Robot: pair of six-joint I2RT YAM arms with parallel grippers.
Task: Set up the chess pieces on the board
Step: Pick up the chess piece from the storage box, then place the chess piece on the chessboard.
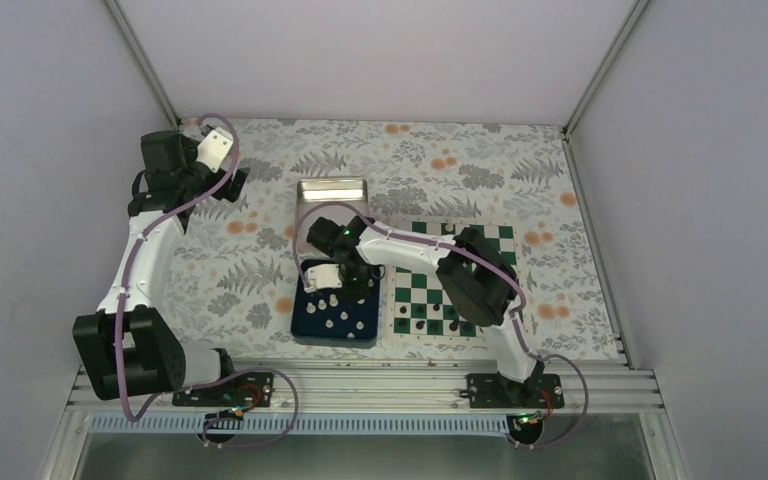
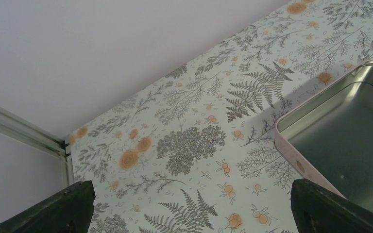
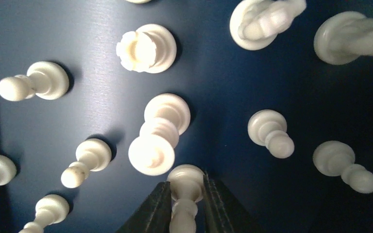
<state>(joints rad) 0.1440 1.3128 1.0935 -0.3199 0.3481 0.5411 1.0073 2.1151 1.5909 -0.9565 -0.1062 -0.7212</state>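
Pick step: right tool (image 3: 186,184) held 1 small white plastic pawn (image 3: 184,204) in the dark blue square tray (image 3: 102,111). The next move likely required a vertical lift, then transfer right to the green-and-white chessboard (image 1: 415,285).

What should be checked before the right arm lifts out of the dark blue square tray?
1. Right gripper closed on one small white chess piece, fingers against both its sides: ok.
2. Neighbouring white pieces apart from the fingers: ok.
3. Grip firm enough to lift the piece off the dark blue square tray: cannot tell.
4. Destination square on the green-and-white chessboard free: cannot tell; the right arm hides part of the board.
5. Left gripper open, parked beside the shiny metal square tin, away from the tray: ok.
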